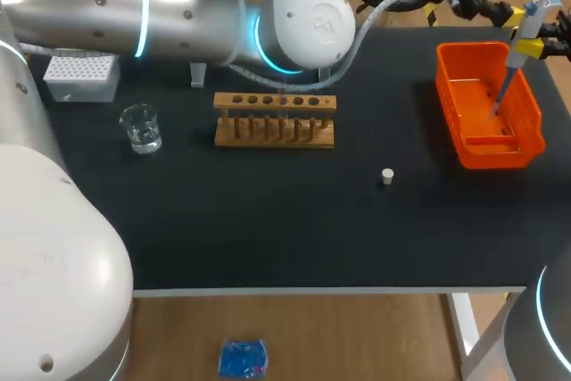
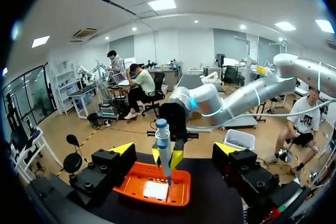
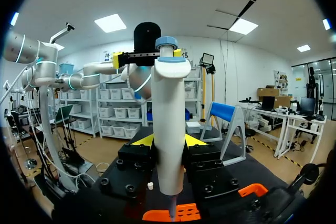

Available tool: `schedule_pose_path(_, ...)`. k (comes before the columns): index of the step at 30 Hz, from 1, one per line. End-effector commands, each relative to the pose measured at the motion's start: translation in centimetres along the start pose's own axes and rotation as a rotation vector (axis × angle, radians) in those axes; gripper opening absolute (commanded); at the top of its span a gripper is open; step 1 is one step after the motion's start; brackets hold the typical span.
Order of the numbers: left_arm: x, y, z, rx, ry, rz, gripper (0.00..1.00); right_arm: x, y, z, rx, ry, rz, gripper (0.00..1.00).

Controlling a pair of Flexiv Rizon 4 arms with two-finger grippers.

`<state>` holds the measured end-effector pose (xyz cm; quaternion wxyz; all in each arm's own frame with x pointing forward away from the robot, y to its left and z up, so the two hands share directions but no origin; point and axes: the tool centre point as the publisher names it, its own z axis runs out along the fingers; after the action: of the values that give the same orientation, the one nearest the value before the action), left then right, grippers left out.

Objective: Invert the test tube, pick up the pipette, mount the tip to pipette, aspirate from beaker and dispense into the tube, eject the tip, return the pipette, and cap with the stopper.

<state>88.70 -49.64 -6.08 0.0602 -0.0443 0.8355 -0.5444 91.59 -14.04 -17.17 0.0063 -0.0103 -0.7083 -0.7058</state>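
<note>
Yellow-tipped fingers of the right gripper [image 2: 166, 157] are pressed onto a white-and-blue plastic pipette [image 1: 526, 28] from both sides, gripping its thick body below the blue cap. The pipette stands nearly upright at the far right of the black table [image 1: 268, 229]. Its slim lower end points down into the orange plastic basket [image 1: 486, 156] that sits on the table's right side. I cannot tell whether the lower end touches the basket floor.

The right arm shows only as a rounded link at the near right corner and as the gripper at the far right edge.

The left arm enters from the left and stretches along the far side of the table. Its large white joint with a glowing blue ring hangs above the far side of the wooden test tube rack [image 1: 275, 104]. The left gripper [image 3: 147, 54] is held near the far right corner, facing the right gripper with its fingers spread wide. It is apart from the pipette, which stands ahead of it in the left wrist view.

A clear glass beaker [image 1: 141, 128] stands at the left of the table, with a white pipette tip box [image 1: 80, 76] just beyond it. The rack is in the middle, toward the far side. A small white stopper [image 1: 386, 176] lies alone between the rack and the basket, nearer than both.
</note>
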Motion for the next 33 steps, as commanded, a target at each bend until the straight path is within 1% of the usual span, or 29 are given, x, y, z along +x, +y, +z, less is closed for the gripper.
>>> schedule_pose_path(1,-0.4,-0.7,1.6,-0.003,0.012,0.000,0.00,-0.1,0.0,-0.1,0.000,0.006,0.000,0.00)
schedule_pose_path(10,0.2,-0.7,2.7,0.016,-0.001,-0.007,0.00,-0.1,0.0,-0.1,0.000,0.006,0.000,0.00)
schedule_pose_path(16,0.2,-0.6,3.4,0.041,-0.006,-0.003,0.00,-0.1,0.0,-0.1,0.000,0.006,0.000,0.00)
schedule_pose_path(23,-0.5,-0.3,4.1,0.054,0.003,-0.005,0.00,-0.1,0.0,-0.1,0.000,0.006,0.000,0.00)
schedule_pose_path(33,-1.9,0.3,4.2,0.081,0.013,0.010,0.00,-0.1,0.0,-0.1,0.000,0.006,0.000,0.00)
